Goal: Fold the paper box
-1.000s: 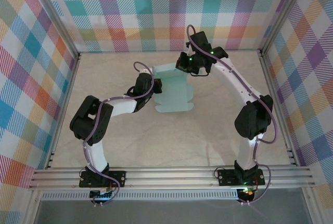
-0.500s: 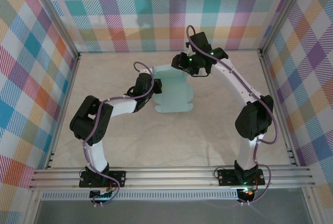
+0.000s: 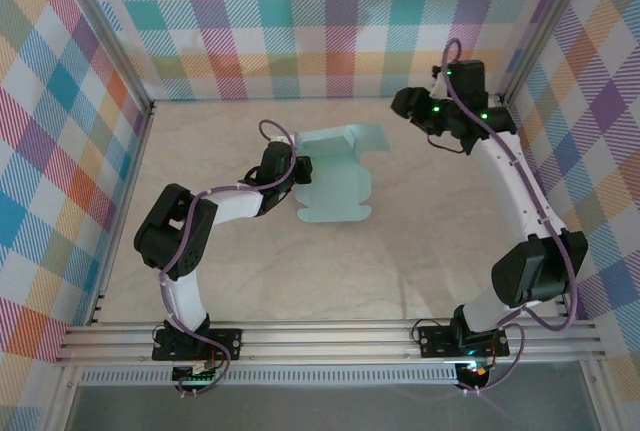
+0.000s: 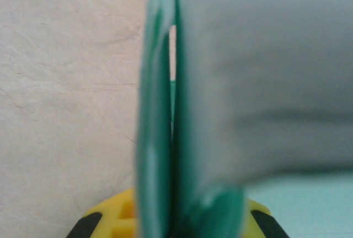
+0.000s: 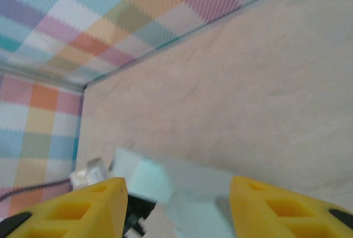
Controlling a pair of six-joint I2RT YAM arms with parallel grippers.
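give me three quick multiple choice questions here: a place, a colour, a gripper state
1. Where does the paper box lie?
A) mid-table, at the left gripper
B) against the right wall
C) on the near rail
2. What colour is it?
A) white
B) pale mint-teal
C) orange
3. How is the right gripper?
A) shut on the box
B) open, empty
C) shut on a cable
Answers: 1 A, the top view shows it mid-table, the left gripper on its left edge; 2 B, the card reads mint-teal; 3 B, its yellow fingers stand apart, gripping nothing.
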